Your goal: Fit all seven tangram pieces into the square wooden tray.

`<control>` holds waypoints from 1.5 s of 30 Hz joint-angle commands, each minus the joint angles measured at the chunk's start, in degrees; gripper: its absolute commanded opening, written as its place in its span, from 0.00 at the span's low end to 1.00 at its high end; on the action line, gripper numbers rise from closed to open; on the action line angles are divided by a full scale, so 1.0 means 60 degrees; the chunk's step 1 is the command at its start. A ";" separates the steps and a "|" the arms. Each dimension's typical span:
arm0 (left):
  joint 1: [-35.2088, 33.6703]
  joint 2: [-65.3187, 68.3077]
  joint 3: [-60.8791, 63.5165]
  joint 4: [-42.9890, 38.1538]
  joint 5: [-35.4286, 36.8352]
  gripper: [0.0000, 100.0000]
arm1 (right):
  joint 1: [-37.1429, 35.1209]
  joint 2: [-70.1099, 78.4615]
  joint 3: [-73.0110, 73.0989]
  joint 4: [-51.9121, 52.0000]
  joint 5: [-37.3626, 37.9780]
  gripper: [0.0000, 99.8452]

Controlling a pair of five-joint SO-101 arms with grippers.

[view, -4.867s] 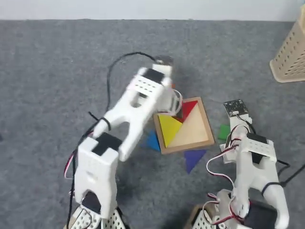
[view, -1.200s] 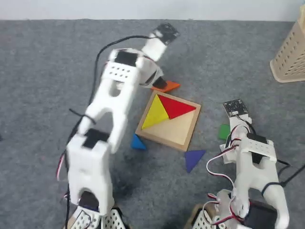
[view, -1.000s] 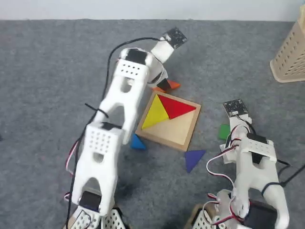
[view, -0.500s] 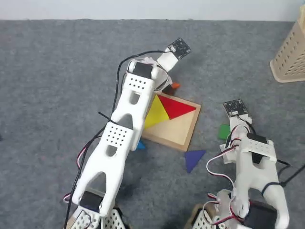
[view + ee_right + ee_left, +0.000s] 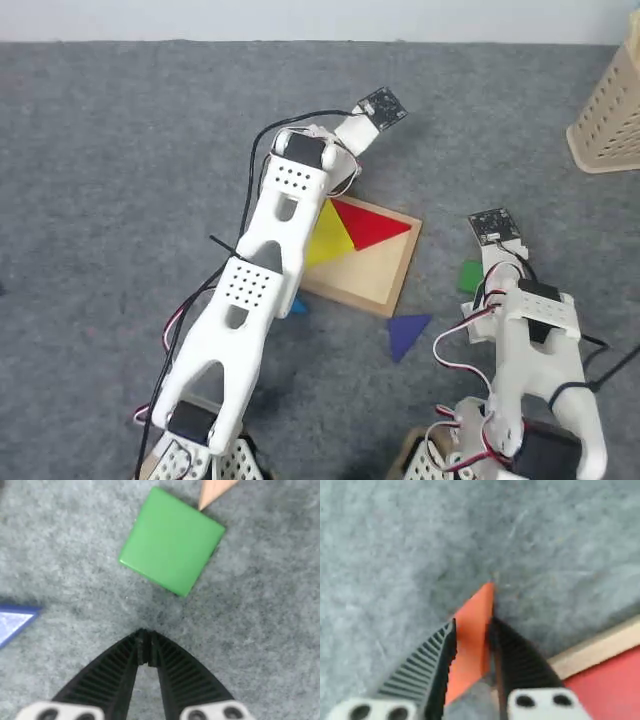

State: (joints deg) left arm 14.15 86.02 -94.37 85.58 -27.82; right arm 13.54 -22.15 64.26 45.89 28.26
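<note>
Nearest, the right gripper (image 5: 144, 639) rests pressed shut beside the green square (image 5: 172, 540). Farther off, the left gripper (image 5: 471, 627) pinches the orange piece (image 5: 476, 605) just past the tray's (image 5: 385, 270) far edge — a thin edgewise hold, so it could twist loose.

Left arm (image 5: 275, 250) stretched forward, left gripper (image 5: 471, 626) pinching orange piece (image 5: 476, 605); right arm (image 5: 525, 340) folded, right gripper (image 5: 144, 634) closed

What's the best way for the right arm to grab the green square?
From straight above, on two opposite side edges. The green square lies flat on the carpet, so only its thin edges offer a hold. Pick the pair clear of the tip of the peach piece that sits close by one edge. The right gripper is shut and would need opening first.
</note>
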 commanded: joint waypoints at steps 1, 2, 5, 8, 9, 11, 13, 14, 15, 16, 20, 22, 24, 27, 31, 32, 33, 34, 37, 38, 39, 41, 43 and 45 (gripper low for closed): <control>-0.0088 -0.0703 -0.0286 0.0498 -0.0044 0.09 | -0.0095 -0.0212 0.0044 -0.0139 0.0088 0.01; -0.0088 -0.1026 -0.0271 0.0747 -0.0044 0.09 | -0.0095 -0.0212 0.0044 -0.0139 0.0088 0.01; -0.0044 -0.1919 -0.0286 0.1758 -0.0015 0.09 | -0.0095 -0.0212 0.0044 -0.0139 0.0088 0.01; -0.0103 -0.2623 -0.0271 0.2227 0.0381 0.09 | -0.0095 -0.0212 0.0044 -0.0139 0.0088 0.01; -0.0132 -0.2784 -0.0242 0.2271 0.0527 0.09 | -0.0095 -0.0212 0.0044 -0.0139 0.0088 0.01; -0.0176 -0.2974 -0.0242 0.2520 0.0747 0.09 | -0.0095 -0.0212 0.0044 -0.0139 0.0088 0.01; -0.0220 -0.3121 -0.0110 0.2535 0.1216 0.08 | -0.0095 -0.0212 0.0044 -0.0139 0.0088 0.01; -0.0220 -0.3150 -0.0051 0.2505 0.1275 0.08 | -0.0095 -0.0212 0.0044 -0.0139 0.0088 0.01; -0.0220 -0.3106 0.0022 0.2403 0.1231 0.08 | -0.0095 -0.0212 0.0044 -0.0139 0.0088 0.01; -0.0249 -0.3048 0.0066 0.2227 0.1187 0.08 | -0.0095 -0.0212 0.0044 -0.0139 0.0088 0.01; -0.0542 -0.2549 0.0901 0.0806 0.1231 0.23 | -0.0095 -0.0212 0.0044 -0.0139 0.0088 0.01; -0.0659 -0.2242 0.1267 -0.0147 0.1231 0.31 | -0.0095 -0.0212 0.0044 -0.0139 0.0088 0.01; -0.0718 -0.1890 0.1516 -0.1319 0.1245 0.32 | -0.0095 -0.0212 0.0044 -0.0139 0.0088 0.01; -0.0791 -0.1465 0.1502 -0.2037 0.1201 0.30 | -0.0095 -0.0212 0.0044 -0.0139 0.0088 0.01; -0.0806 -0.1026 0.1429 -0.2154 0.0777 0.30 | -0.0095 -0.0212 0.0044 -0.0139 0.0088 0.01; -0.0806 -0.0879 0.1429 -0.2198 0.0806 0.30 | -0.0095 -0.0212 0.0044 -0.0139 0.0088 0.01; -0.0791 -0.0718 0.1429 -0.2198 0.0879 0.30 | -0.0095 -0.0212 0.0044 -0.0139 0.0088 0.01; -0.0777 -0.0557 0.1429 -0.2198 0.0952 0.30 | -0.0095 -0.0212 0.0044 -0.0139 0.0088 0.01; -0.0747 -0.0234 0.1429 -0.1788 0.1040 0.30 | -0.0095 -0.0212 0.0044 -0.0139 0.0088 0.01; -0.0703 -0.0161 0.1429 -0.1538 0.1040 0.30 | -0.0095 -0.0212 0.0044 -0.0139 0.0088 0.01; -0.0674 -0.0103 0.1429 -0.1260 0.1040 0.30 | -0.0095 -0.0212 0.0044 -0.0139 0.0088 0.01; -0.0630 -0.0103 0.1370 -0.0777 0.0996 0.28 | -0.0095 -0.0212 0.0044 -0.0139 0.0088 0.01; -0.0659 -0.0234 0.1414 -0.0498 0.0996 0.24 | -0.0095 -0.0212 0.0044 -0.0139 0.0088 0.01; -0.0674 -0.0337 0.1414 -0.0088 0.0996 0.17 | -0.0095 -0.0212 0.0044 -0.0139 0.0088 0.01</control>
State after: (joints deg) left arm 10.46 83.91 -86.37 79.69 -21.58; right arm 13.54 -22.15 64.26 45.89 28.26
